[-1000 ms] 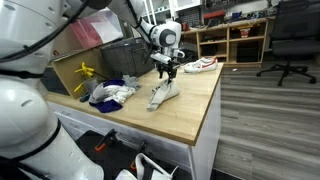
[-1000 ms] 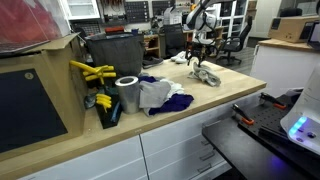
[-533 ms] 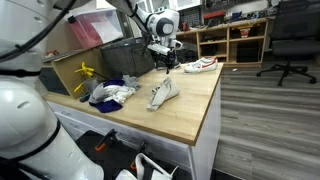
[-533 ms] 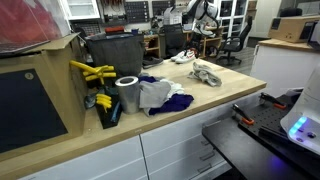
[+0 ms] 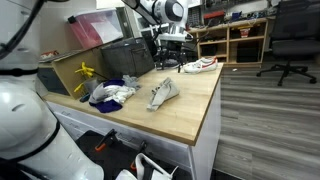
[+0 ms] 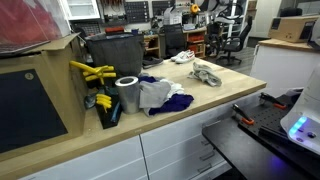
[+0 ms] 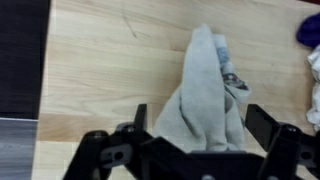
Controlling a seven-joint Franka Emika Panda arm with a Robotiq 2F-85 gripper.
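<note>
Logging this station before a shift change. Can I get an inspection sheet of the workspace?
Surface: wooden countertop, faint scuffs in the wrist view.
Job's things: grey cloth, crumpled on the countertop, not gripped.
Clutter: white sneaker at the far end; clothes pile; silver roll; yellow tools; black bin.
Grippers: gripper open, empty, above the grey cloth.
Cables: black cable along the robot's arm.
Surroundings: office chair, shelves.

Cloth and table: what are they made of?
Cloth: looks like soft, matte gray fabric, since it lies crumpled in folds. Table: seems to be light, smooth wood with faint grain lines, though it could be a wood-look top.
</note>
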